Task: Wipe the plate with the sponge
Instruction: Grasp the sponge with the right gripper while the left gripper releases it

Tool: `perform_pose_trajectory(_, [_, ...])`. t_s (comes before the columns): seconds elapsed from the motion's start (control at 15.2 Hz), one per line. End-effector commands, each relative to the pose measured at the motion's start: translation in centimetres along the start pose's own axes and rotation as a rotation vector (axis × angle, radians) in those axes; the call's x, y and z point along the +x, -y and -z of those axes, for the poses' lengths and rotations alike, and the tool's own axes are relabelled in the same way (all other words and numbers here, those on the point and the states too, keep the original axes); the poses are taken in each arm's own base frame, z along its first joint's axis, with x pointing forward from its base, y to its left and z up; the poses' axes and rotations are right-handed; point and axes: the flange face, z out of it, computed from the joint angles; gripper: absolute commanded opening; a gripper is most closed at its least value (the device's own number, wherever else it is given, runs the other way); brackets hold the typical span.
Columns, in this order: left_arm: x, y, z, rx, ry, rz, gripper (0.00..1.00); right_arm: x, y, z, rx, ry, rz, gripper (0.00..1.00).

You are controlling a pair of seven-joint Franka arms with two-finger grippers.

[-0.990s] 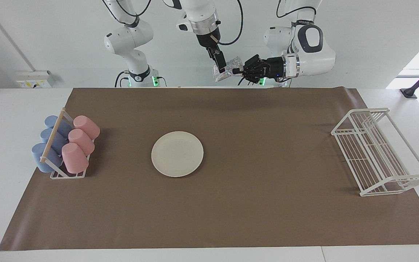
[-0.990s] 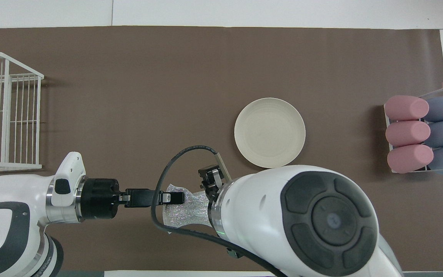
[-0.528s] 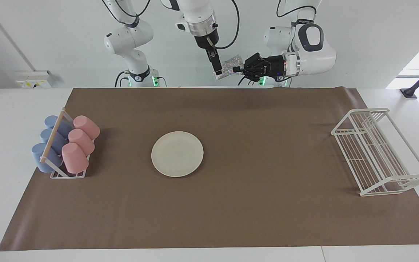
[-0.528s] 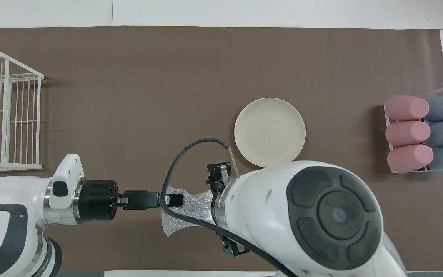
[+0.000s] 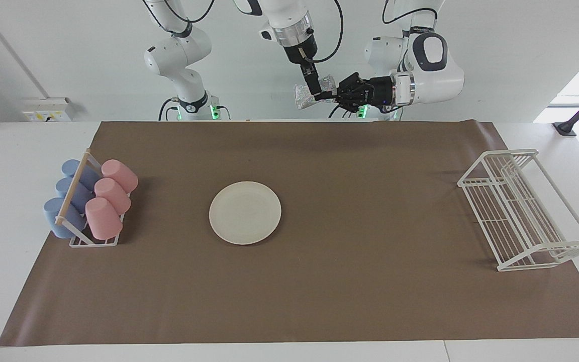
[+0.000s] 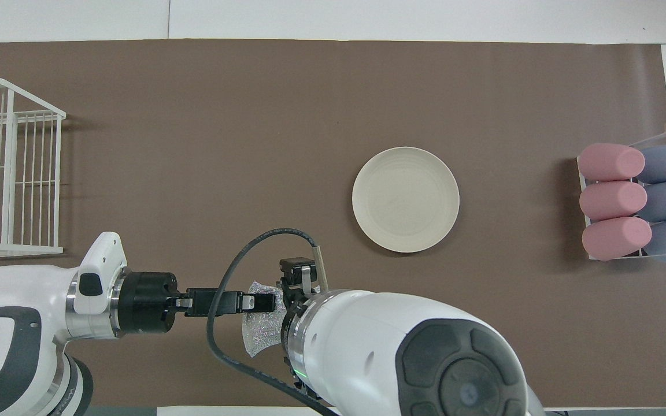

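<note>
While left gripper [image 5: 328, 94] pinches the sponge [image 5: 303, 95] aloft, right gripper [image 5: 313, 86] hangs wide beside it; plate [image 5: 245, 212] lies flat, nearer right arm's end.

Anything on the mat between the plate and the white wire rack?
Nothing: in the facing view the brown mat is bare from the plate to the wire rack. The overhead view agrees.
</note>
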Motion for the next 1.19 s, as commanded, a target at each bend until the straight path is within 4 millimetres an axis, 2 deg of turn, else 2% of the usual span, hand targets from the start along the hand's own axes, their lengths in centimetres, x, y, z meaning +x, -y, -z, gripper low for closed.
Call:
perform_pose_trajectory(0.0, [-1.1,0.2,0.6,-0.035,0.003,-0.009,0.00,1.2,-1.4,-0.5,0.001,0.016,-0.028,1.00])
perform_pose_trajectory(0.46, [-1.2,0.2,0.9,-0.040,0.015,-0.004,0.00,1.6,-1.8,-1.1,0.010,0.019,-0.030,1.00])
perform_pose_trajectory(0.59, [-1.1,0.3,0.9,-0.039,0.015,-0.001,0.00,1.3,-2.1,-1.2,0.029,0.032,-0.023,0.82])
perform_pose_trajectory(0.66, [-1.1,0.1,0.9,-0.039,0.013,-0.004,0.00,0.8,-2.7,-1.6,0.024,0.033,-0.007,0.60])
perform_pose_trajectory(0.73, [-1.1,0.0,0.9,-0.040,0.014,-0.004,0.00,0.8,-2.8,-1.6,0.025,0.033,0.004,0.32])
perform_pose_trajectory(0.79, [-1.1,0.0,1.0,-0.043,0.015,-0.004,0.00,0.7,-2.9,-1.7,0.023,0.032,0.013,0.21])
perform_pose_trajectory(0.86, [-1.0,0.1,1.2,-0.042,0.011,-0.002,0.00,0.7,-3.0,-1.7,0.019,0.030,0.034,0.01])
perform_pose_trajectory(1.12, [-1.0,0.1,1.4,-0.042,0.009,0.000,0.00,0.8,-3.1,-1.8,0.011,0.022,0.097,0.00])
